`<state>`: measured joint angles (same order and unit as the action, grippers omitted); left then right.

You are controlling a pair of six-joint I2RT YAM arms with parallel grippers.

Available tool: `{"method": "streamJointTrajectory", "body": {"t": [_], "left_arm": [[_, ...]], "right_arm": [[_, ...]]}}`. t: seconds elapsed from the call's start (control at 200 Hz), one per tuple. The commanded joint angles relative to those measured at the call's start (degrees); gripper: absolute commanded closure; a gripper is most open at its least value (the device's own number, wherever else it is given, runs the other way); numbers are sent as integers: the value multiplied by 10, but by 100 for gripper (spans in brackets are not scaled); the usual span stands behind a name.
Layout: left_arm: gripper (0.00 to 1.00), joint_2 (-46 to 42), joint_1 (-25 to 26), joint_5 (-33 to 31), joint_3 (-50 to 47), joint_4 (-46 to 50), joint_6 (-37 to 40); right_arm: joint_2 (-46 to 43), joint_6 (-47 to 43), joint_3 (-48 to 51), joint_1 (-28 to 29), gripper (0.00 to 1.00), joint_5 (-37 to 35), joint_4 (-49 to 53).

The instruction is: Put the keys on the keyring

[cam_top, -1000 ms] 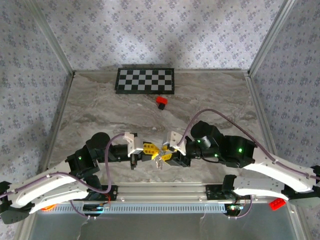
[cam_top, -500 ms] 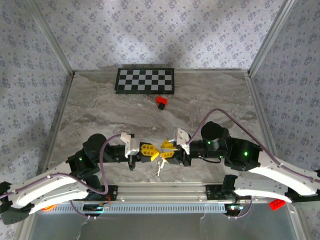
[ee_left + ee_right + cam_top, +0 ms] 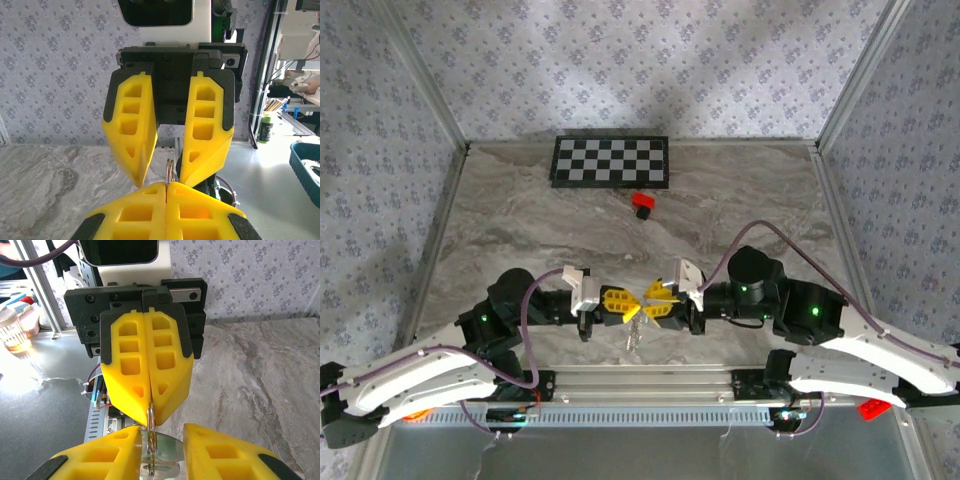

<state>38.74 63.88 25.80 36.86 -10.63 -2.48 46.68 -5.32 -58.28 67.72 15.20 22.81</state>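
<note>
Keyring edge-on inside parted right pincer.

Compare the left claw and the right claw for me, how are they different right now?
The left claw is shut, its fingers pressed together on the keyring; the right claw is open, fingers spread either side of that ring. The left claw points toward the robot's right, the right claw toward its left. Both have yellow cut-out fingers and meet tip to tip.
</note>
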Motion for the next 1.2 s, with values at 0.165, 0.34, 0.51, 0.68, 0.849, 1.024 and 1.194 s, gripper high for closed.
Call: {"method": "streamJointTrajectory", "body": {"t": [0.165, 0.34, 0.51, 0.68, 0.849, 1.024, 1.194], "left_arm": [[100, 8, 1, 20, 13, -47, -8], [100, 13, 3, 19, 14, -43, -7], [100, 9, 5, 14, 16, -36, -6], [96, 2, 5, -32, 37, 40, 12], [81, 2, 5, -73, 94, 190, 48], [72, 9, 13, -74, 125, 254, 61], [68, 18, 16, -75, 116, 225, 61]], "right_arm": [[-13, 4, 15, -3, 80, -10, -18], [-13, 2, 16, -3, 83, 0, -26], [-15, 0, 17, -4, 98, -5, -24], [-13, -13, -6, -2, 100, -35, 28], [27, -68, -79, 4, 100, -76, 159], [68, -98, -154, 11, 100, -87, 240], [104, -109, -185, 14, 100, -83, 277]]}}
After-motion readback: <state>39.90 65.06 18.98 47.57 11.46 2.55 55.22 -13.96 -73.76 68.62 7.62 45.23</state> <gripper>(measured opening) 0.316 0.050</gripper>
